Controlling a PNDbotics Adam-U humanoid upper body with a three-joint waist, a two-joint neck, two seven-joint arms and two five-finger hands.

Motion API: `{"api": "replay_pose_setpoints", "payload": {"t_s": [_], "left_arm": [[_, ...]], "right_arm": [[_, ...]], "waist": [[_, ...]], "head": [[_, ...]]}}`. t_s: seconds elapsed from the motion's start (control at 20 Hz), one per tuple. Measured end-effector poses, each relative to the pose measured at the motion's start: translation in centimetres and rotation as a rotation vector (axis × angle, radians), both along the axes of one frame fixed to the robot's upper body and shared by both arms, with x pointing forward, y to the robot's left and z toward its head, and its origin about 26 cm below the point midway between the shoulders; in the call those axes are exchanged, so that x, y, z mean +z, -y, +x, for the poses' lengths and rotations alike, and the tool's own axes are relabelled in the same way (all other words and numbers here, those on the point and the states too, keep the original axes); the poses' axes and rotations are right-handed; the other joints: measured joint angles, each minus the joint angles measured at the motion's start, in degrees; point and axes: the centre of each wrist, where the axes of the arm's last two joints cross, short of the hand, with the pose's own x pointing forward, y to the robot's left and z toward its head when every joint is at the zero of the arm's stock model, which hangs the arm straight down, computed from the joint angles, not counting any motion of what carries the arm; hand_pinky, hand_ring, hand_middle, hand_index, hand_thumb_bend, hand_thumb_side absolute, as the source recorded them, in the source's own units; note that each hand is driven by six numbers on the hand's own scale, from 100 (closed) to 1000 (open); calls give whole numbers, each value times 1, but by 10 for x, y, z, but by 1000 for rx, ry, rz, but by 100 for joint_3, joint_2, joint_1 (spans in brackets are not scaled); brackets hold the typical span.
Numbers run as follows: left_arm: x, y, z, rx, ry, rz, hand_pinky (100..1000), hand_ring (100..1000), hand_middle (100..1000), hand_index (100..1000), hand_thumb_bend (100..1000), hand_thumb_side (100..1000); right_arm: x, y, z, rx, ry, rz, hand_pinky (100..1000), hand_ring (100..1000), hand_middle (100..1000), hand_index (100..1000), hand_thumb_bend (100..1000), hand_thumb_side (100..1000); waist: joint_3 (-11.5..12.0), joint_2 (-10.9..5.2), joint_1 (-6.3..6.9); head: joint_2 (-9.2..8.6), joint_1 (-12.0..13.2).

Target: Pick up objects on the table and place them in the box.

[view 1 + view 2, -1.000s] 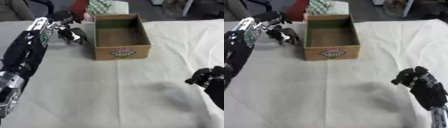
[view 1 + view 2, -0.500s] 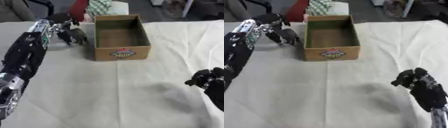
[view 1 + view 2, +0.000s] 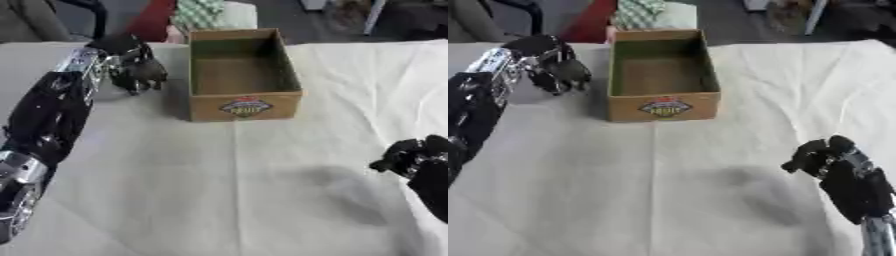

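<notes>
Now reaching left of the box point(image 3: 243, 75) — left robot hand point(image 3: 131, 67) just beside its left wall, dark fingers curled downward over the tabletop point(image 3: 227, 190). A separate dark object is held in the black fingers there. Open box standing upright toward the far side, printed label facing the robot, inside looking bare. Right robot hand point(image 3: 820, 155) idle well to the near right of the box, fingers curled on nothing.

Risks, judged from here: swinging the left robot hand toward the box too low could catch its left wall and shove or tip the light cardboard — a lift above the rim first seems wise. Releasing before passing over the wall would drop the held object outside, left of the box.
</notes>
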Motion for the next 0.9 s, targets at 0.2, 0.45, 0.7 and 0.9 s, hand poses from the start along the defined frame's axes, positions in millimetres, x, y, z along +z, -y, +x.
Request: {"api": "replay_pose_setpoints", "payload": {"t_s": [0.2,0.45,0.7,0.9], "left_arm": [[-2,-1,0,-11,22,-20,626,451,425,550,201,154],[10,1,-1,-57,28,-63,635,462,436,561,160,160],[49,5,-2,-128,49,-63,634,460,432,558,177,146],[73,21,-2,-211,88,-50,631,459,429,555,202,131]], "right_arm": [[0,0,0,0,-1,0,678,542,550,661,100,863],[-1,0,0,-4,-3,-2,678,542,550,661,100,860],[-1,0,0,-5,-3,-6,678,542,550,661,100,857],[-2,0,0,-5,-3,-7,678,542,550,661,100,853]], "waist": [[15,0,-13],[42,0,-12],[72,-19,1],[76,-54,9]], "head": [[-7,-1],[-14,-4],[-14,-10],[-14,-11]]}}
